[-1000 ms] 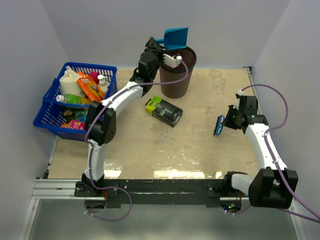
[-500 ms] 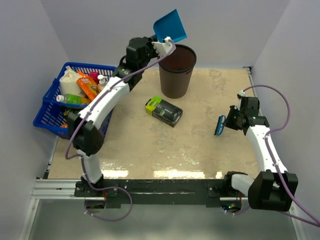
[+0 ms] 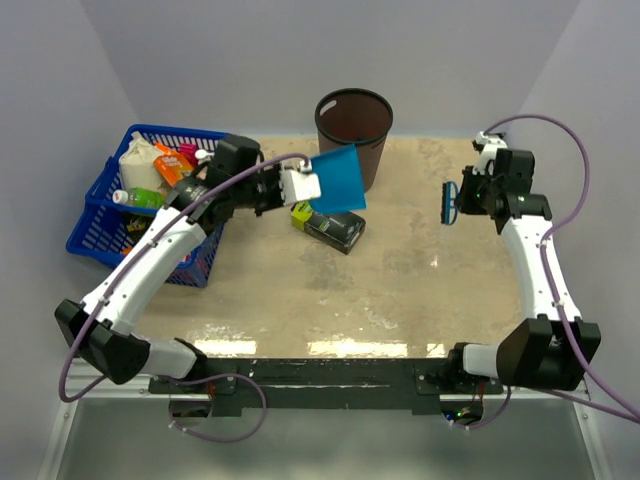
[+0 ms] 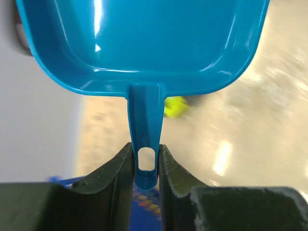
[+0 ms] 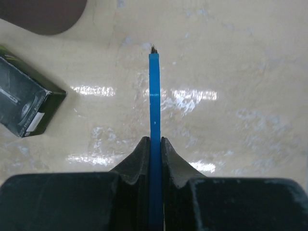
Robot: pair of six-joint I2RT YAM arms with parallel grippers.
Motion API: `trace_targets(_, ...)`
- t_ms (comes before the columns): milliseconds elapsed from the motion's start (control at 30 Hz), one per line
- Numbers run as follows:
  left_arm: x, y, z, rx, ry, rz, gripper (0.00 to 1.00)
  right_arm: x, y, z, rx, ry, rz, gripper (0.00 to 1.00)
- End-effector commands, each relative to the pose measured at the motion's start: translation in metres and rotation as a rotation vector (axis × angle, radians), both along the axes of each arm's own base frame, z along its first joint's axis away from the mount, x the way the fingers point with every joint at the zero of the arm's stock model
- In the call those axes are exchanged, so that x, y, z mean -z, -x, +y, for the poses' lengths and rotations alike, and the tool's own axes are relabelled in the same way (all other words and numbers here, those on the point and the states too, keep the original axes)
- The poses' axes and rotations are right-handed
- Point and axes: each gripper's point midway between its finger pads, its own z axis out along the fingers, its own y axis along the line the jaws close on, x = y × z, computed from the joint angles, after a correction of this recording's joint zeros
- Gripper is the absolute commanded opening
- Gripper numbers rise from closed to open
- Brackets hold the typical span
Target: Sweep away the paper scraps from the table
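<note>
No paper scraps show on the table (image 3: pixel 400 290) in any view. My left gripper (image 3: pixel 300 186) (image 4: pixel 144 153) is shut on the handle of a blue dustpan (image 3: pixel 337 180) (image 4: pixel 144 43). The pan hangs above the table just in front of the brown bin (image 3: pixel 354 130), and its scoop looks empty in the left wrist view. My right gripper (image 3: pixel 466 196) (image 5: pixel 154 142) is shut on a thin blue brush (image 3: pixel 449 205) (image 5: pixel 154 96), held over the table's far right part.
A black-and-lime box (image 3: pixel 328 225) (image 5: pixel 26 108) lies on the table under the dustpan's near edge. A blue basket (image 3: pixel 105 215) full of groceries stands at the left edge. Grey walls close in the back and both sides.
The left arm has swung the dustpan from the bin's rim up, then down and nearer, to above the box. The right arm has carried the brush farther back.
</note>
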Motion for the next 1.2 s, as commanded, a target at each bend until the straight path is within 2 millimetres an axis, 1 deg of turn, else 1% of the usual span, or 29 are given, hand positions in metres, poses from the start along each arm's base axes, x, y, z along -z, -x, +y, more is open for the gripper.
trace_targets(0, 0.079, 0.063, 0.0, 0.146, -0.086, 0.298, 0.0, -0.011, -0.029, -0.003, -0.24, 0.166, -0.037, 0.0)
trace_targets(33, 0.09, 0.07, 0.0, 0.161, -0.103, 0.325, 0.0, -0.012, -0.034, -0.009, -0.271, 0.229, -0.03, 0.0)
trace_targets(100, 0.121, 0.084, 0.004, 0.186, -0.153, 0.397, 0.0, -0.004, -0.044, -0.018, -0.291, 0.293, -0.008, 0.0)
trace_targets(133, 0.131, 0.089, 0.004, 0.188, -0.167, 0.423, 0.0, -0.01, -0.052, -0.028, -0.289, 0.373, -0.035, 0.0)
trace_targets(200, 0.155, 0.102, 0.006, 0.19, -0.185, 0.509, 0.0, -0.019, -0.06, -0.035, -0.296, 0.462, -0.093, 0.0)
trace_targets(233, 0.169, 0.109, 0.009, 0.191, -0.197, 0.549, 0.0, -0.023, -0.068, -0.041, -0.311, 0.549, -0.139, 0.0)
trace_targets(267, 0.176, 0.113, 0.009, 0.193, -0.203, 0.57, 0.0, -0.027, -0.071, -0.036, -0.338, 0.593, -0.17, 0.0)
trace_targets(300, 0.183, 0.114, 0.009, 0.183, -0.202, 0.591, 0.0, -0.018, -0.07, -0.035, -0.37, 0.631, -0.169, 0.0)
trace_targets(333, 0.194, 0.12, 0.011, 0.181, -0.211, 0.622, 0.0, -0.028, -0.076, -0.034, -0.409, 0.716, -0.22, 0.0)
trace_targets(367, 0.2, 0.122, 0.011, 0.178, -0.212, 0.638, 0.0, -0.027, -0.077, -0.027, -0.443, 0.753, -0.241, 0.0)
trace_targets(400, 0.206, 0.122, 0.008, 0.176, -0.211, 0.645, 0.0, -0.014, -0.075, -0.028, -0.463, 0.792, -0.223, 0.0)
trace_targets(433, 0.215, 0.125, 0.009, 0.172, -0.214, 0.668, 0.0, -0.022, -0.078, -0.029, -0.486, 0.87, -0.262, 0.0)
trace_targets(467, 0.219, 0.126, 0.008, 0.169, -0.212, 0.682, 0.0, -0.021, -0.079, -0.015, -0.519, 0.909, -0.281, 0.0)
trace_targets(500, 0.226, 0.125, 0.008, 0.168, -0.218, 0.694, 0.0, -0.006, -0.074, -0.011, -0.543, 0.935, -0.269, 0.0)
trace_targets(533, 0.231, 0.127, 0.007, 0.17, -0.221, 0.707, 0.0, -0.016, -0.078, -0.007, -0.542, 1.0, -0.326, 0.0)
trace_targets(567, 0.234, 0.126, 0.006, 0.164, -0.221, 0.716, 0.0, -0.016, -0.076, 0.008, -0.567, 1.034, -0.354, 0.0)
trace_targets(633, 0.243, 0.122, 0.005, 0.151, -0.224, 0.726, 0.0, 0.003, -0.067, 0.015, -0.594, 1.127, -0.344, 0.0)
trace_targets(667, 0.246, 0.121, 0.004, 0.138, -0.223, 0.733, 0.0, 0.008, -0.061, 0.03, -0.637, 1.151, -0.36, 0.0)
trace_targets(700, 0.25, 0.118, 0.002, 0.131, -0.223, 0.739, 0.0, 0.027, -0.051, 0.032, -0.669, 1.171, -0.326, 0.0)
trace_targets(767, 0.255, 0.116, 0.002, 0.11, -0.222, 0.75, 0.0, 0.036, -0.042, 0.043, -0.722, 1.193, -0.335, 0.02)
trace_targets(800, 0.257, 0.114, 0.001, 0.101, -0.219, 0.751, 0.0, 0.05, -0.034, 0.043, -0.753, 1.191, -0.307, 0.07)
trace_targets(833, 0.259, 0.114, 0.002, 0.09, -0.223, 0.755, 0.0, 0.056, -0.03, 0.044, -0.768, 1.188, -0.291, 0.13)
trace_targets(867, 0.261, 0.115, 0.003, 0.086, -0.225, 0.76, 0.0, 0.059, -0.026, 0.044, -0.775, 1.183, -0.282, 0.15)
trace_targets(900, 0.262, 0.115, 0.003, 0.087, -0.226, 0.759, 0.0, 0.072, -0.017, 0.042, -0.809, 1.171, -0.237, 0.18)
trace_targets(967, 0.265, 0.118, 0.006, 0.082, -0.231, 0.764, 0.01, 0.083, -0.006, 0.042, -0.836, 1.14, -0.199, 0.21)
trace_targets(1033, 0.268, 0.122, 0.01, 0.08, -0.24, 0.767, 0.09, 0.095, 0.011, 0.043, -0.885, 1.088, -0.147, 0.25)
trace_targets(1100, 0.268, 0.124, 0.013, 0.083, -0.249, 0.763, 0.14, 0.103, 0.029, 0.042, -0.917, 1.041, -0.099, 0.29)
trace_targets(1133, 0.268, 0.127, 0.013, 0.094, -0.25, 0.769, 0.18, 0.104, 0.035, 0.047, -0.941, 1.012, -0.091, 0.33)
trace_targets(1167, 0.268, 0.132, 0.017, 0.122, -0.276, 0.779, 0.22, 0.094, 0.035, 0.051, -0.938, 0.987, -0.1, 0.49)
